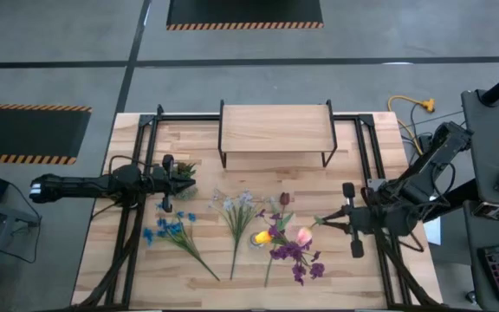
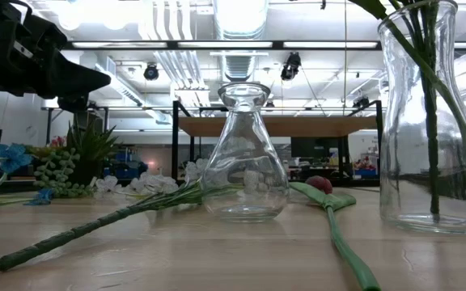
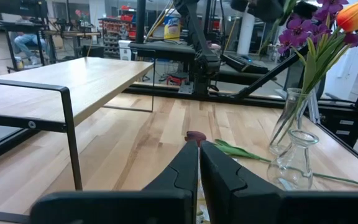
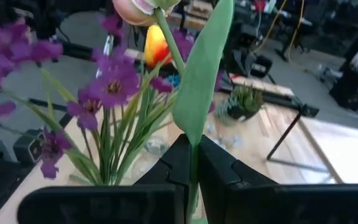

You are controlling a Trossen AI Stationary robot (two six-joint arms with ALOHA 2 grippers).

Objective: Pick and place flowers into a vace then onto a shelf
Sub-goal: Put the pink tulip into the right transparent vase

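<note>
Pink tulip stem being carried to the tall glass vase

The thin green stalk (image 4: 193, 165) is clamped in the right gripper (image 4: 193, 163), probably so it can be dropped into the tall clear glass vase (image 2: 432, 121); the left gripper (image 3: 199, 163), fingers pressed together on nothing, is parked far left.

Pink tulip stem (image 4: 194, 81) pinched in closed right gripper (image 4: 193, 163), purple blooms (image 1: 297, 260) just beside it, blue (image 1: 170, 228) and white (image 1: 236, 206) stems flat on table beyond, wooden shelf (image 1: 275, 128) further off, bare.

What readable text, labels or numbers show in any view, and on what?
None can be read.
White jug in the room behind the table, left wrist view: it has a blue and yellow label, too blurred to read.
Shelf, both glass vases and flowers: no markings visible.
</note>
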